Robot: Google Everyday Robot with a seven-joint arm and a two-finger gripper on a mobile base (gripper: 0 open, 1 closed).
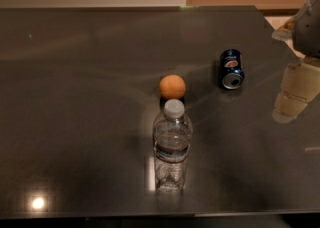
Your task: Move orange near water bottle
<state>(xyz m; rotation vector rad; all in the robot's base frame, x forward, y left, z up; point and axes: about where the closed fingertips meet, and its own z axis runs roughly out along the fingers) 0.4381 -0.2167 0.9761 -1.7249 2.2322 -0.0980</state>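
The orange (172, 86) sits on the dark table (75, 97) near the middle. The water bottle (172, 149) stands upright well in front of it, its white cap overlapping the orange's lower edge in this view. The two do not touch. My gripper (294, 94) hangs at the right edge of the view above the table, well to the right of the orange and bottle, and it holds nothing that I can see.
A blue soda can (231, 68) lies on its side to the right of the orange, between it and the gripper. The table's far edge meets a wall at the top, and its near edge runs along the bottom.
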